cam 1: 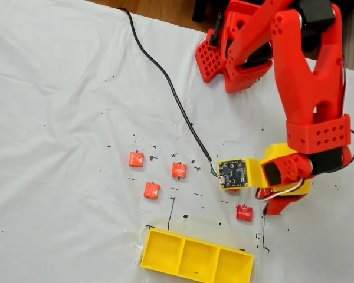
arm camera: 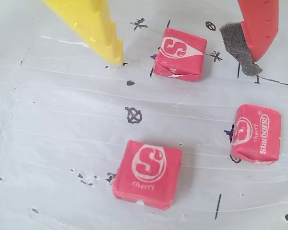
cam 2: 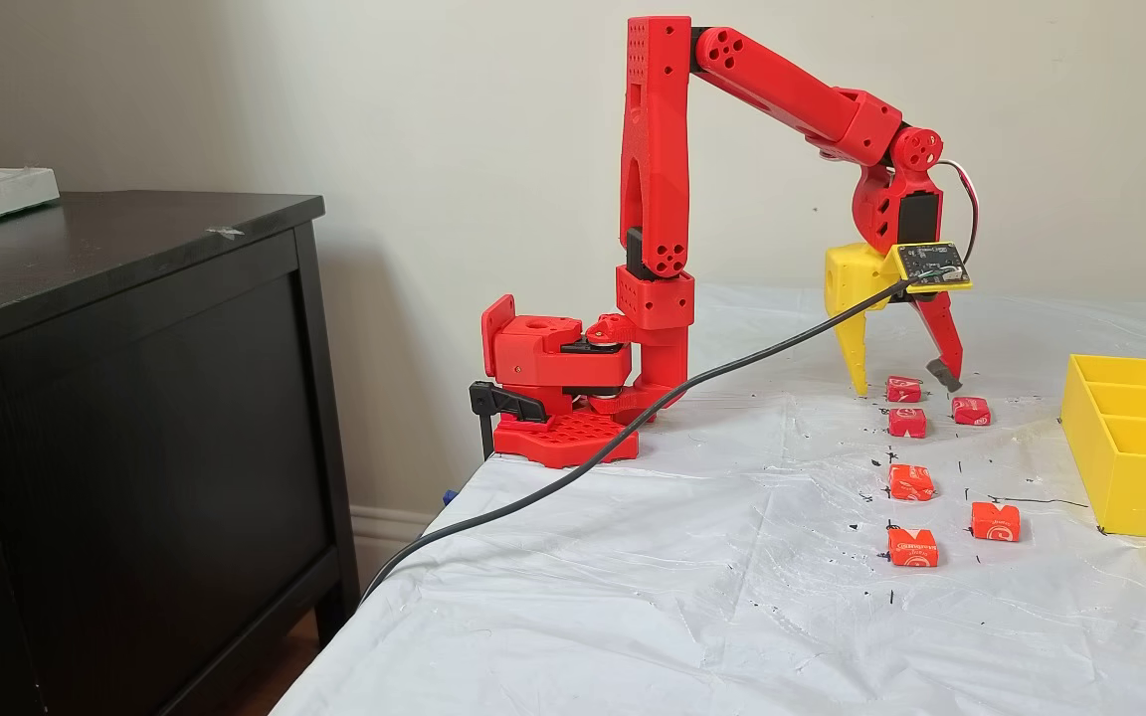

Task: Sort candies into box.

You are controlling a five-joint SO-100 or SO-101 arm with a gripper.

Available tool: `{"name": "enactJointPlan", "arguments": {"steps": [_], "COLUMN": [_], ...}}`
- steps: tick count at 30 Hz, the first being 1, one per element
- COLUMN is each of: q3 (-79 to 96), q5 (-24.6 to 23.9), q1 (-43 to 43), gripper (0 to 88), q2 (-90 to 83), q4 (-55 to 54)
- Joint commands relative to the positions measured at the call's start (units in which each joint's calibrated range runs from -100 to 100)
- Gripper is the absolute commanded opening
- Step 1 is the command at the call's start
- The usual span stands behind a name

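step: reach for far candy [arm camera: 179, 52] | pincer [arm camera: 185, 55] released, straddling it low over the tabletop [cam 2: 633, 597] | box [cam 2: 1130, 438] empty, well apart | tip: lower squarely, clench centred, avoid nudging 2 neighbouring candies

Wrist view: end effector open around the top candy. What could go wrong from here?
1. The yellow finger is near the sheet; closing may snag the wrinkled plastic sheet.
2. The candy sits closer to the red finger, so it could twist or slide on closing.
3. A neighbouring candy lies close and might get nudged.
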Motion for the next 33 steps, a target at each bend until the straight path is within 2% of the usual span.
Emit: {"name": "enactJointPlan", "arguments": {"steps": [1,7,10,15,25,33], "q3": [-4.37,-5.46,-5.46,-6.37,-12.65,-28.4], "q5": [0.54,0.73,0.73,0.49,1.12,3.27], "q1": [-1.07,-1.16,-1.25,-0.89,1.01,11.16], "gripper": [30.7,27.3,19.6,0.2,0.2,0.2], "q2": [0.38,1.57,2.67,2.33,-14.8,-18.36], "q4": [-0.92,0.39,0.06,0.96,13.98,17.58]}}
